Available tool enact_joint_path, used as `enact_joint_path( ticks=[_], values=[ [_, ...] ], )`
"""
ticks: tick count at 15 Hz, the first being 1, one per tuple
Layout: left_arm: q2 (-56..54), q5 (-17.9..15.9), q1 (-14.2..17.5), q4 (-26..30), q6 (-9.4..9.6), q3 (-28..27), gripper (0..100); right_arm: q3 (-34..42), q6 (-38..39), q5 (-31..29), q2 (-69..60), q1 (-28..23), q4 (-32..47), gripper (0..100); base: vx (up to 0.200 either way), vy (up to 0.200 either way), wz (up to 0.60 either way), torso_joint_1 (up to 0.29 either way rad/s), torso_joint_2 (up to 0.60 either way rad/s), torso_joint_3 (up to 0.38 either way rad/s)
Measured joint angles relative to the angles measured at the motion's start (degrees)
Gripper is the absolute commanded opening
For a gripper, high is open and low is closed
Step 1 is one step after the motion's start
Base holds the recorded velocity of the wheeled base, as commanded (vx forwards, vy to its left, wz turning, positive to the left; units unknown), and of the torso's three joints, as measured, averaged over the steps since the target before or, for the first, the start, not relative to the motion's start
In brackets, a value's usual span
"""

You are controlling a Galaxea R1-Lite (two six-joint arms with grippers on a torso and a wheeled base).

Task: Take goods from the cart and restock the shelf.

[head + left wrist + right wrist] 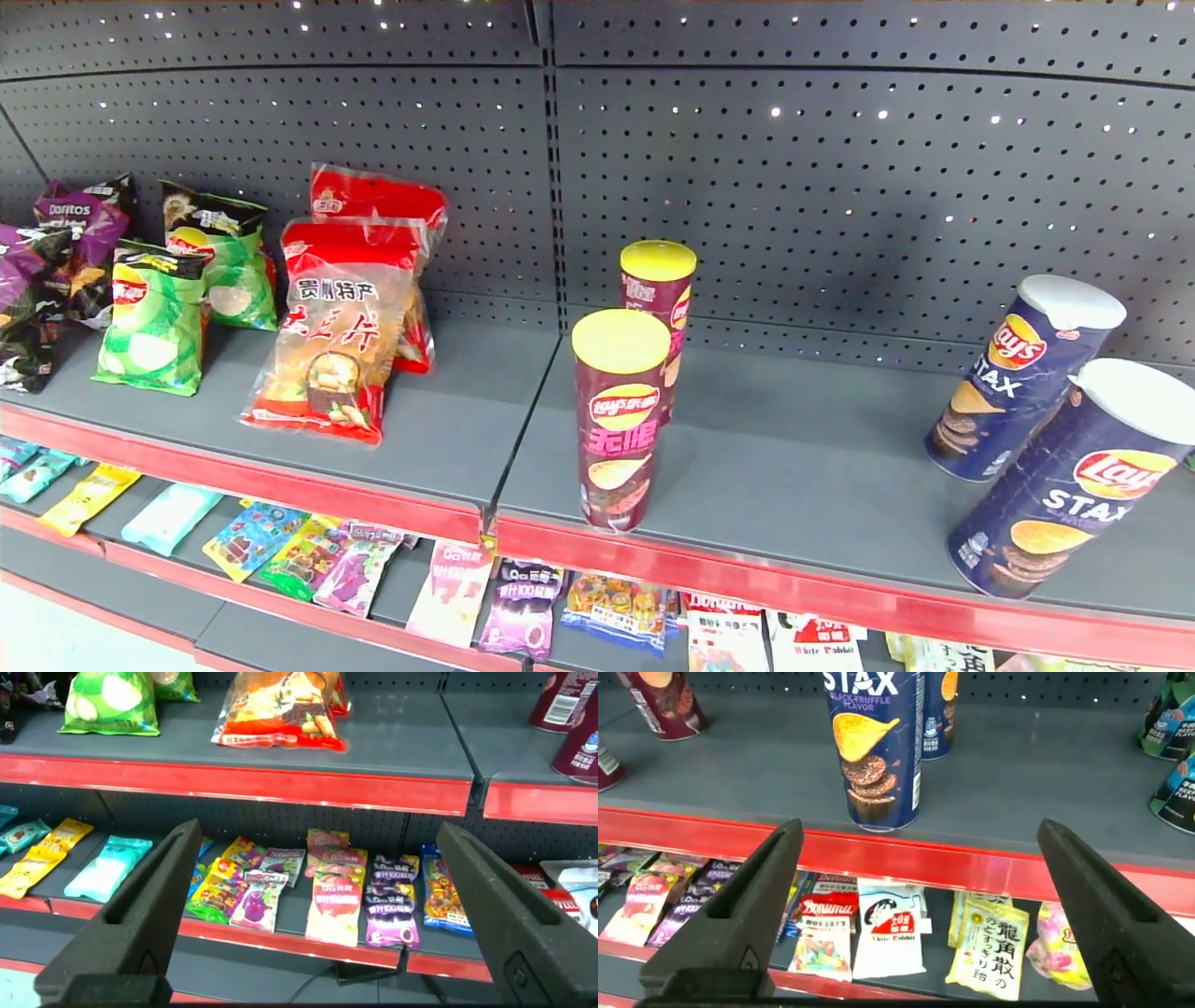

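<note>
From my head, the shelf [794,448] held green bags [154,317] and red bags [336,336] on my left, two purple cans [621,420] in the middle and two blue cans [1074,476] on my right; at my left wrist, my left gripper [318,829] was wide open and held nothing, facing the candy packets [332,896] one level down; at my right wrist, my right gripper [920,826] was wide open and empty too, facing one of the blue cans [873,756].

Grey shelf [794,448], chip bags [154,322], red snack bags [336,336], maroon tubes [618,420], blue tubes [1022,383]

Two maroon cans [621,420], two blue cans [1022,378]
</note>
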Motion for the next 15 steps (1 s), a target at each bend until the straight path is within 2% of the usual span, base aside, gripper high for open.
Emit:
enact_joint_path(
  ticks=[3,11,15],
  values=[
    [0.0,0.0,0.0,0.0,-0.21,0.0,100,0.0,-0.1,0.0,0.0,0.0,0.0,100,0.000,0.000,-0.60,0.007,0.00,0.001],
    [0.0,-0.1,0.0,0.0,-0.05,0.0,100,0.0,-0.2,0.0,0.0,0.0,0.0,100,0.000,0.000,0.00,0.000,0.00,0.000],
    [0.2,-0.3,-0.1,0.0,-1.67,0.0,100,0.0,-0.1,0.0,0.0,0.0,0.0,100,0.000,0.000,0.00,0.000,0.00,0.000]
  ],
)
